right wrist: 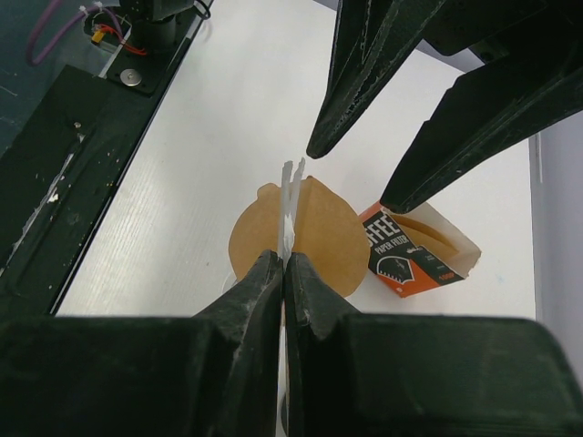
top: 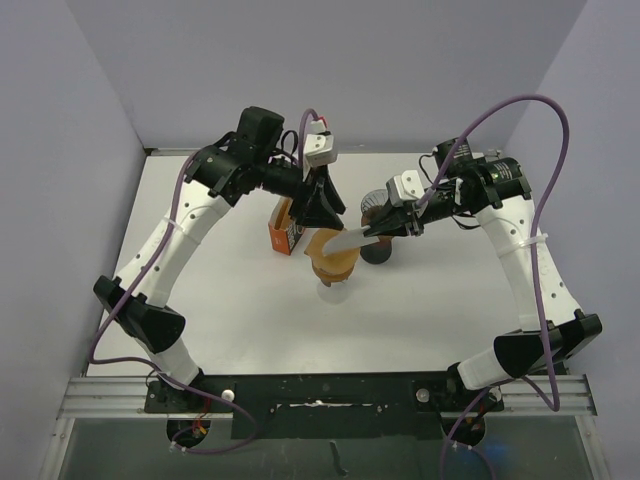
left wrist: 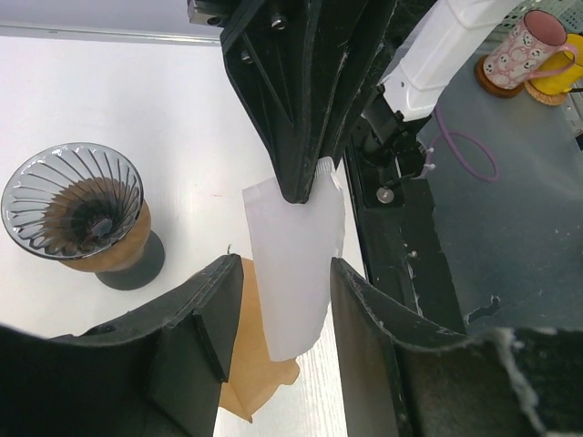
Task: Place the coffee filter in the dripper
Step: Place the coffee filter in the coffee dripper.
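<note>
The glass dripper (left wrist: 75,205) with a wooden collar and dark base stands upright on the white table; in the top view the dripper (top: 372,206) is partly hidden behind my right gripper. My right gripper (right wrist: 283,258) is shut on a flat white paper filter (left wrist: 293,269) and holds it above the table; it also shows in the top view (top: 378,230). My left gripper (left wrist: 284,266) is open, with the jaws on either side of the white filter and not touching it; it also shows in the top view (top: 322,208). A brown filter (right wrist: 319,232) stands in a clear holder on the table beneath.
An open orange coffee-filter box (right wrist: 414,250) lies on the table beside the brown filter, also seen in the top view (top: 285,235). A pink mug (left wrist: 528,44) stands off the table beyond the black base rail (left wrist: 401,264).
</note>
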`<move>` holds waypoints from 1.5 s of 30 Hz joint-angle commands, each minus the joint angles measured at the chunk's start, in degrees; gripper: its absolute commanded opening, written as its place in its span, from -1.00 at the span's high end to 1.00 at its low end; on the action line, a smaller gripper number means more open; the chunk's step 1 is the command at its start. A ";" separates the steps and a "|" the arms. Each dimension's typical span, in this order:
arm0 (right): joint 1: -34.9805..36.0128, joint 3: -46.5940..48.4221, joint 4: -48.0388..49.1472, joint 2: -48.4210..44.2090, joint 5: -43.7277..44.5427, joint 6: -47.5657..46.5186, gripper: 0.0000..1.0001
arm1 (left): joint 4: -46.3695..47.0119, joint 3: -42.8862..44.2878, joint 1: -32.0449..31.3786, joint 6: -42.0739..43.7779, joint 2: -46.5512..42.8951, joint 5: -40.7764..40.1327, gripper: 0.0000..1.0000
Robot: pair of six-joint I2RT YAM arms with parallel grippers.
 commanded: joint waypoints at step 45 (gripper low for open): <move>-1.42 1.78 0.19 -0.63 -5.07 0.34 0.93 | -2.83 -3.73 -0.03 9.67 -1.30 3.30 0.18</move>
